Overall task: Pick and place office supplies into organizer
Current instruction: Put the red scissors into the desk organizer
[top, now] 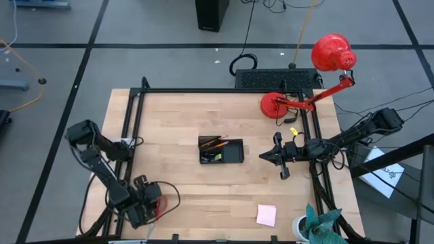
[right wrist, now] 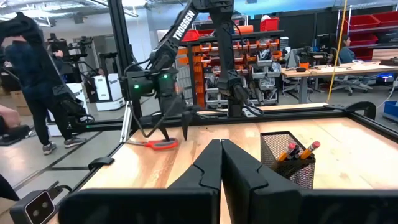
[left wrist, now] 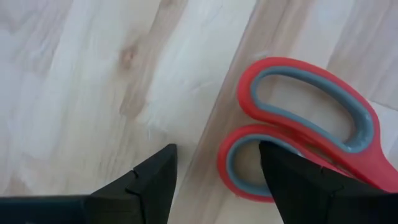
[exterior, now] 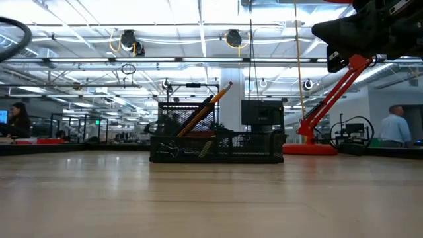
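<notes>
Left tool (left wrist: 214,180) hangs low over the table (top: 183,122) at its near left corner, fingers (left wrist: 152,183) spread wide. One finger stands on bare wood, the other over the lower handle loop of the red-handled scissors (left wrist: 305,124), which lie flat on the table; whether that finger touches the loop cannot be told. Nothing is gripped. Right tool (right wrist: 221,163) hovers above the table's right side, just beside the organizer (top: 221,150), its fingers pressed together and empty. The organizer, a black mesh tray, sits near the table's middle with two orange pencils (exterior: 206,108) leaning in its left compartment. A pink sticky-note pad (top: 266,215) lies near the front right edge.
</notes>
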